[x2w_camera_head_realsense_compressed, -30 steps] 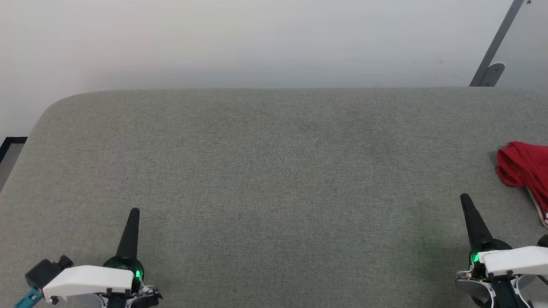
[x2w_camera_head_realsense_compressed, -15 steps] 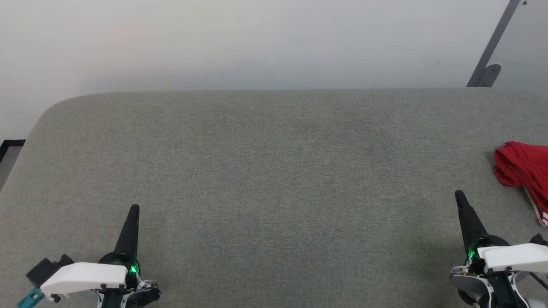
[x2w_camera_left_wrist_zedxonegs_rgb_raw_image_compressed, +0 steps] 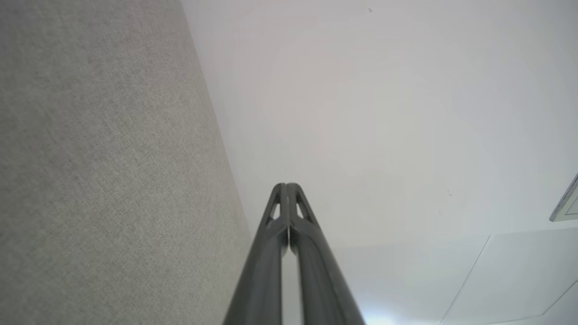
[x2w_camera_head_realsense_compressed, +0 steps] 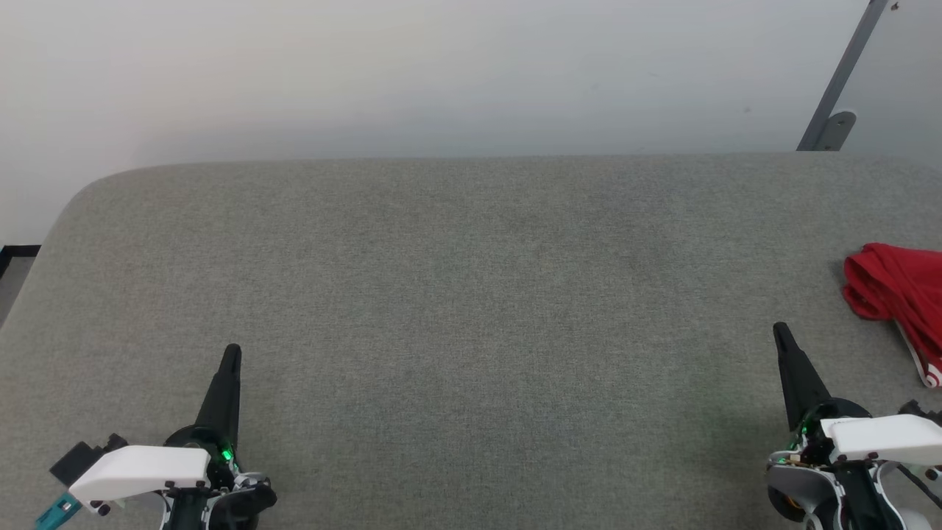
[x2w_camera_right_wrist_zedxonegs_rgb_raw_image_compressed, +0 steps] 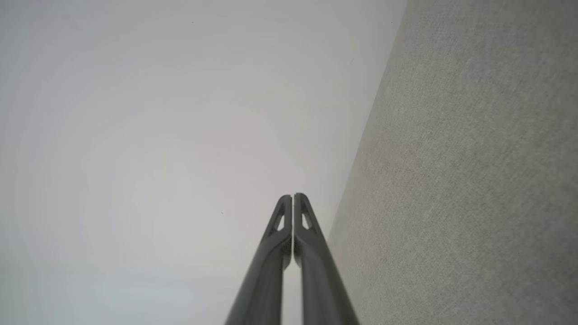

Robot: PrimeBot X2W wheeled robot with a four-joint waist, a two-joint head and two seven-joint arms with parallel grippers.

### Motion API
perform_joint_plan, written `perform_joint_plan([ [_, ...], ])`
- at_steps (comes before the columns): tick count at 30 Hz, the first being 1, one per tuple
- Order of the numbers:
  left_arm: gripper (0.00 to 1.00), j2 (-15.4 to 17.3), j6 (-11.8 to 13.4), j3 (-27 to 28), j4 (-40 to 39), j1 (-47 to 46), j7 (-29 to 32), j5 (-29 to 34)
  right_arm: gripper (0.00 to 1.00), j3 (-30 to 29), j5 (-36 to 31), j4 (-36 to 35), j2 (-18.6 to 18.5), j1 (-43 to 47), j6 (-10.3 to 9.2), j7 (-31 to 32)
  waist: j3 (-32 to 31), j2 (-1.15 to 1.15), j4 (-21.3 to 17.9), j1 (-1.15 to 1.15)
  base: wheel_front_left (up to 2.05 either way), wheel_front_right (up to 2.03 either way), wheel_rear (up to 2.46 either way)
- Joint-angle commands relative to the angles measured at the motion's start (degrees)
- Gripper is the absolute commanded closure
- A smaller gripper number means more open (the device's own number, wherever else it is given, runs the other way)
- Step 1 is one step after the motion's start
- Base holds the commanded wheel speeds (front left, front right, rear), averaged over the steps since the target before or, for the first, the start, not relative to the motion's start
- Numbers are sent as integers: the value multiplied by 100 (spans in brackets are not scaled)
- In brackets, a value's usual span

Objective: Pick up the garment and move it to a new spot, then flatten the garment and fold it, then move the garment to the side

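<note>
The garment (x2w_camera_head_realsense_compressed: 898, 291), a crumpled bright-red cloth with a red-and-white striped edge, lies at the far right of the grey table (x2w_camera_head_realsense_compressed: 471, 280), cut off by the frame. My right gripper (x2w_camera_head_realsense_compressed: 780, 333) is shut and empty at the lower right, its tip left of and below the garment, apart from it. At the lower left my left gripper (x2w_camera_head_realsense_compressed: 232, 352) is shut and empty too. In the left wrist view the left gripper (x2w_camera_left_wrist_zedxonegs_rgb_raw_image_compressed: 286, 186) has its fingers pressed together. In the right wrist view the right gripper (x2w_camera_right_wrist_zedxonegs_rgb_raw_image_compressed: 292, 197) is also shut.
A pale wall rises behind the table's far edge. A grey metal bracket (x2w_camera_head_realsense_compressed: 835, 110) leans against the wall at the upper right. The table's rounded left corner (x2w_camera_head_realsense_compressed: 81, 195) drops to a dark floor strip (x2w_camera_head_realsense_compressed: 11, 254).
The head view has shifted slightly, so the garment and bracket sit a little further left in the picture. Both grippers stay shut, tips slightly higher in the view.
</note>
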Motion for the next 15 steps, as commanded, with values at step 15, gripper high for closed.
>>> perform_joint_plan([
  [15,100,-38,13,96,82,-199,177,-529,100,9,470,100,99,-122,2,107,-28,0,-36,0,0,0,0],
])
